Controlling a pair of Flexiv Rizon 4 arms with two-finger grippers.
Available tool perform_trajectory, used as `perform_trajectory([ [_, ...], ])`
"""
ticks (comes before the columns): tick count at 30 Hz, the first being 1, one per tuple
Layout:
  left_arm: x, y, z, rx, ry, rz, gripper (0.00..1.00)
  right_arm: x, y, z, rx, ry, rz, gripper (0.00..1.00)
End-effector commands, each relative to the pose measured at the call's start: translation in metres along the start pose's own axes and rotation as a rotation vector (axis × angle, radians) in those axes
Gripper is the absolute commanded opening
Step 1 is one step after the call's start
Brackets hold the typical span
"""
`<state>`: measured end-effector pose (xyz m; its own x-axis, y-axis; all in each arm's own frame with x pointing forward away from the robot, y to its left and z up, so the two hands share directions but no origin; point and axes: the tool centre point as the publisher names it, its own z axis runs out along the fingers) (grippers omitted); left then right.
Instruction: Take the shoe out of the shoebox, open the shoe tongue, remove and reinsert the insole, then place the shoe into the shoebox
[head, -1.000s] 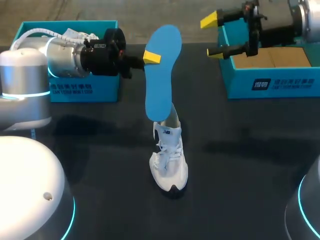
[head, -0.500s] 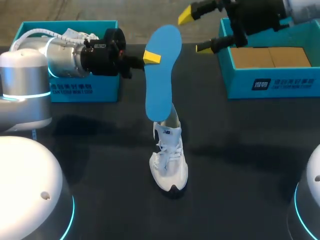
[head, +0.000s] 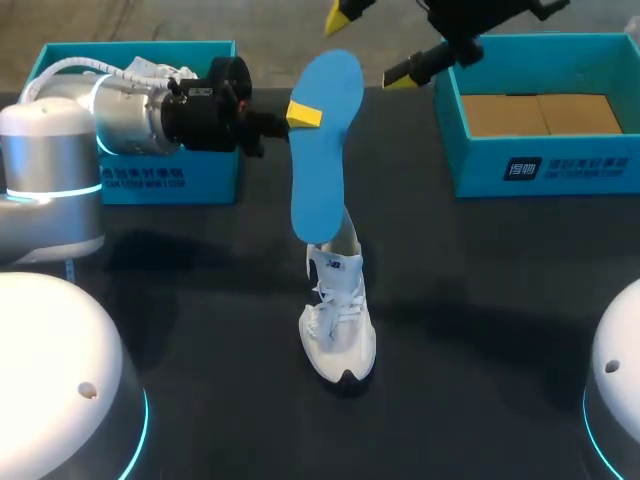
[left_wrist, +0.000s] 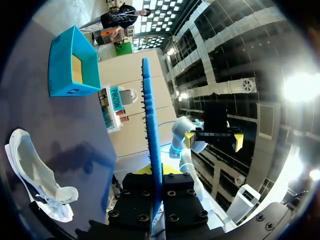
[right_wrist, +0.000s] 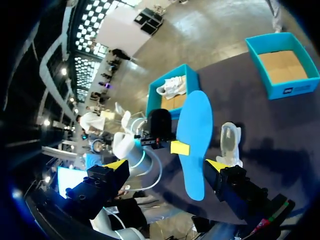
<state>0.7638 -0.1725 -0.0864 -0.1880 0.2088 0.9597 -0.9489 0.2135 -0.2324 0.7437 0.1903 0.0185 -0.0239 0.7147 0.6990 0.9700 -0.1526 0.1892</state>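
Two teal shoeboxes stand at the far side of the dark table (head: 480, 300), one at the left and one at the right. The left shoebox (head: 150, 180) is partly hidden behind the left arm, and a second white shoe (right_wrist: 172, 87) lies inside it. The right shoebox (head: 540, 165) shows only its brown cardboard floor.

Between the boxes and nearer, the white shoe (head: 338, 325) of the task stands on the table on its sole, outside both boxes, toe toward the near edge and heel toward the far edge.

The left gripper (head: 308, 113) comes in from the left and is clenched on the blue insole (head: 325, 150), pinching it through its thickness a little below the far, upper end. From the left wrist the insole shows edge-on, running straight out from between the two black fingers. It hangs in the air above the heel of the shoe. From overhead its lower end overlaps the heel, but from the right wrist the insole and the shoe show as apart.

The right gripper (head: 372, 45) hangs at the far edge of the table, just right of the insole's upper end and left of the right shoebox. Its jaws are spread wide with nothing between them.
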Motion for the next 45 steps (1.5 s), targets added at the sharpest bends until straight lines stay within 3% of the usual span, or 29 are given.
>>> perform_trajectory([
  [1, 0.000, 0.000, 0.000, 0.000, -0.002, 0.000, 0.00, 0.006, -0.002, 0.001, -0.011, -0.369, 0.010, 1.00],
  [22, 0.000, 0.000, 0.000, 0.000, -0.002, 0.000, 0.00, 0.021, -0.015, 0.029, -0.016, -0.762, -0.037, 1.00],
  [32, 0.000, 0.000, 0.000, 0.000, -0.002, 0.000, 0.00, 0.026, -0.026, 0.043, -0.042, -0.852, -0.053, 1.00],
  [45, 0.000, 0.000, 0.000, 0.000, -0.002, 0.000, 0.00, 0.021, -0.036, 0.049, -0.013, -0.916, -0.091, 1.00],
])
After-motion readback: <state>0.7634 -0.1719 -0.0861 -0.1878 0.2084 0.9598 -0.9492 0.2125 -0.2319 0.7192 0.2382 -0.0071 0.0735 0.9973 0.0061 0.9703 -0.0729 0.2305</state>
